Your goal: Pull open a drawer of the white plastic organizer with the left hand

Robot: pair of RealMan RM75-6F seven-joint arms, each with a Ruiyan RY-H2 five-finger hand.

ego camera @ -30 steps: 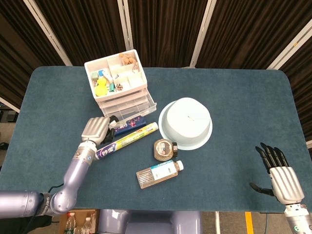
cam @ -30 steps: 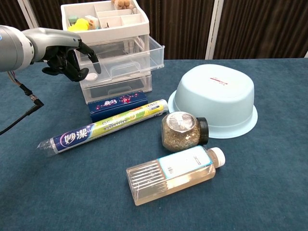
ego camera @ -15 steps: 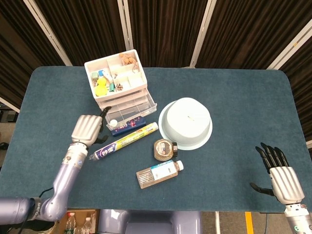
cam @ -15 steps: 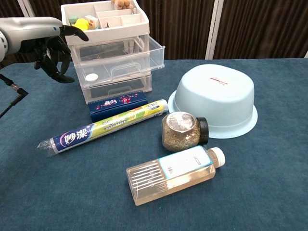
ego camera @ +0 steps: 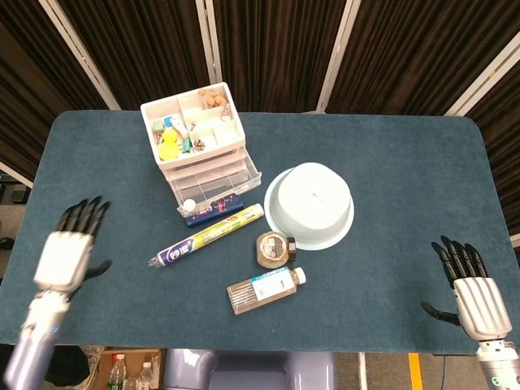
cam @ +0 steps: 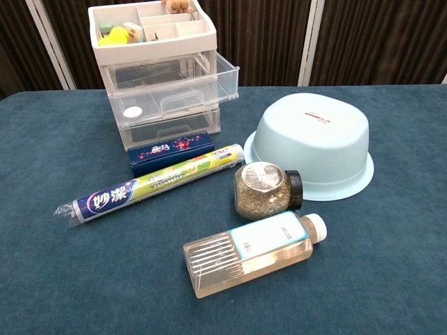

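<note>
I am seeing the organizer (ego camera: 199,146) standing at the back left of the bench (ego camera: 390,162), its top tray holding small things, one yellow. Its upper drawer (cam: 174,84) is sticking out toward me, with a small white round thing lying inside. A pale bowl (cam: 313,145) is lying upside down to the right. My left hand (ego camera: 68,250) is hanging well apart from the organizer, fingers spread, holding nothing. My right hand (ego camera: 471,294) is hanging at the right edge, spread and holding nothing.
</note>
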